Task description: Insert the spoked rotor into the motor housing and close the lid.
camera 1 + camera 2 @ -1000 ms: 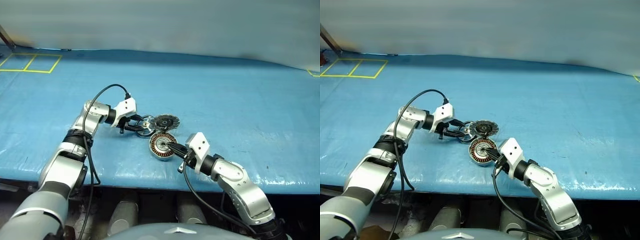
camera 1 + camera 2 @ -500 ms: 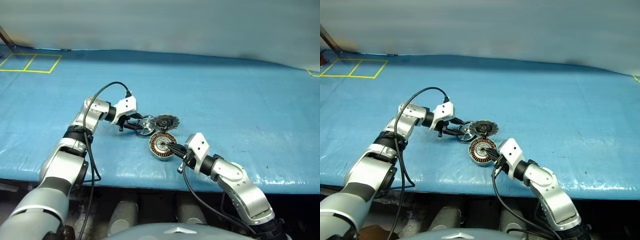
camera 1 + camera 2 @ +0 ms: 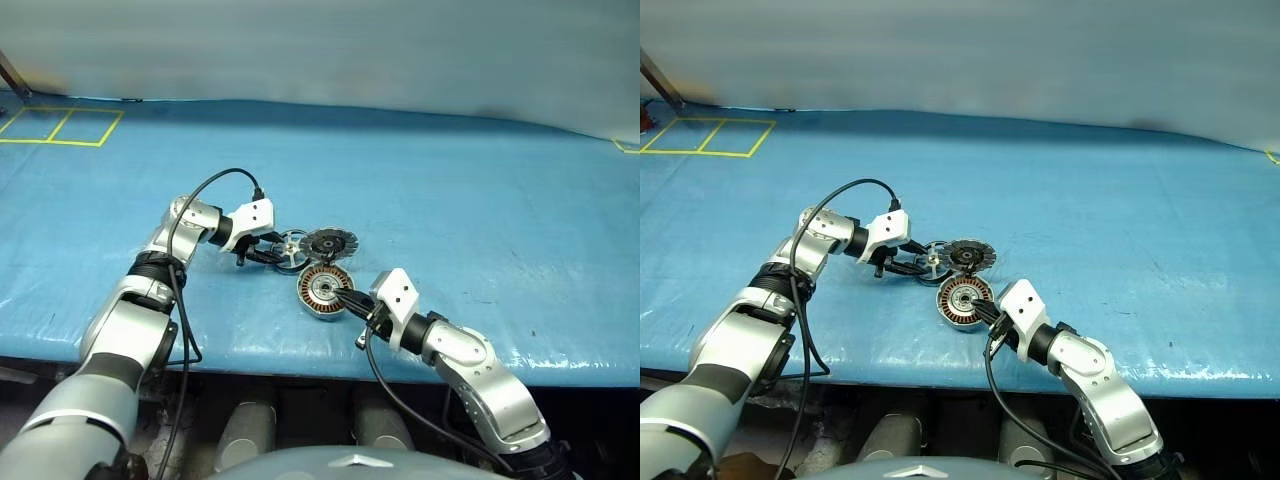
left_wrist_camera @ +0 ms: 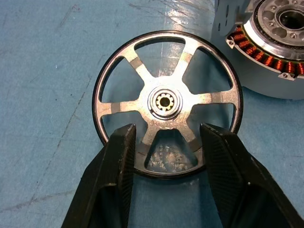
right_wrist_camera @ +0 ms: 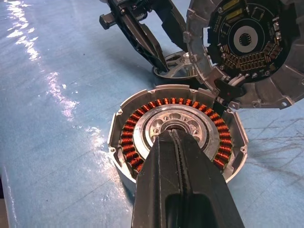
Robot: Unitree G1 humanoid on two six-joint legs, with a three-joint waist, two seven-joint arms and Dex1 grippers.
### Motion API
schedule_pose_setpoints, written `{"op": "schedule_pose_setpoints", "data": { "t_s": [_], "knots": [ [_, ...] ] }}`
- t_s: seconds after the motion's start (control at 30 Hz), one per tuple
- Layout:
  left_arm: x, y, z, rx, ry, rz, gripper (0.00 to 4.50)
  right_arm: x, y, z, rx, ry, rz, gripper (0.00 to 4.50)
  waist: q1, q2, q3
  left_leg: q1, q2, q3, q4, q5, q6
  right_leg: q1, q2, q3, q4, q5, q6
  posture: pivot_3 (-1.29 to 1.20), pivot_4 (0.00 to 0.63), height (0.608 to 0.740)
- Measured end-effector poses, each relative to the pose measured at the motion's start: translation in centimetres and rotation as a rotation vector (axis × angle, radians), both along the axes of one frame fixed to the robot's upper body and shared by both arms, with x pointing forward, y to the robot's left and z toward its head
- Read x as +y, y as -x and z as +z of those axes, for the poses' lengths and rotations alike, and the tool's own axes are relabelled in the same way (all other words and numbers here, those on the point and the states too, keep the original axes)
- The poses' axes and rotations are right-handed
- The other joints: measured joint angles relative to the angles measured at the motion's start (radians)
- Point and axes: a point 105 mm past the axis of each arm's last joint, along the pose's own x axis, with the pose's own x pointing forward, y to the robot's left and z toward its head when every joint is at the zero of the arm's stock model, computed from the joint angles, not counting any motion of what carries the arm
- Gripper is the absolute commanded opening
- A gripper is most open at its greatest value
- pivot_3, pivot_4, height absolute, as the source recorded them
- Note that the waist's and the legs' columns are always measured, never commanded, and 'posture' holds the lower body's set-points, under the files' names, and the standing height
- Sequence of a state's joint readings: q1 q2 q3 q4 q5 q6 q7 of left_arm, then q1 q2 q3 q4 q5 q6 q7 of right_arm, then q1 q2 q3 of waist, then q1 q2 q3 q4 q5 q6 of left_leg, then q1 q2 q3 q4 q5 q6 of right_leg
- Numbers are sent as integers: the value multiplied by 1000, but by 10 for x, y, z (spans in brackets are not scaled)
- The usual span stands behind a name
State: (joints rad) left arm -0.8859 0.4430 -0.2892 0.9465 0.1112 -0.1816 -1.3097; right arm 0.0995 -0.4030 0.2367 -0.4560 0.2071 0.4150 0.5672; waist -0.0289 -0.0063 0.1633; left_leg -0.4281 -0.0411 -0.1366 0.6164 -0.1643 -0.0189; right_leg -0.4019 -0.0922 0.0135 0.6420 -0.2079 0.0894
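- The step in hand looks like the pick-up of the spoked rotor (image 4: 167,102): it lies flat on the blue counter (image 3: 480,200), and the left gripper (image 4: 164,161) has its fingers (image 4: 118,156) parted astride the near rim, one on each side. From where I stand I can't be sure the pads have touched the rim yet; nothing looks lifted.
- The right gripper (image 5: 176,142) has its fingers pressed together, the tip resting at the central hub of the motor housing (image 5: 178,130), seemingly steadying it.
- The housing sits near the counter's front edge, open face up, so its axis stands upright and the copper coils (image 5: 130,137) show in a ring.
- The rotor lies just beside it on the far-left side, its axle likewise pointing up; being round, it has no long axis.
- The lid (image 5: 247,47), a dark disc with radial segments, lies tilted just behind the housing, its rim at or over the housing's edge.
- Next, I'd judge, the left fingers must pinch the rim, lift the rotor level and centre it over the housing, which means the right gripper has to clear the hub first.
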Motion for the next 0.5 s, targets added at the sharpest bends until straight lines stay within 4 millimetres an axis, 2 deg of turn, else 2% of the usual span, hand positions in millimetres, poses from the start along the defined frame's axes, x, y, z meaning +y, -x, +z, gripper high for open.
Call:
{"op": "schedule_pose_setpoints", "data": {
  "t_s": [0.5],
  "knots": [
    [-2, -3, -6, 21, -23, 19, 2233, -1, -1, 0, -3, 7, 1, 0, 2, 0, 0, 1, 0, 0, 2, 0, 0, 2, 0, 0, 1, -1, -1, 0, 150, 740]
  ]
}}
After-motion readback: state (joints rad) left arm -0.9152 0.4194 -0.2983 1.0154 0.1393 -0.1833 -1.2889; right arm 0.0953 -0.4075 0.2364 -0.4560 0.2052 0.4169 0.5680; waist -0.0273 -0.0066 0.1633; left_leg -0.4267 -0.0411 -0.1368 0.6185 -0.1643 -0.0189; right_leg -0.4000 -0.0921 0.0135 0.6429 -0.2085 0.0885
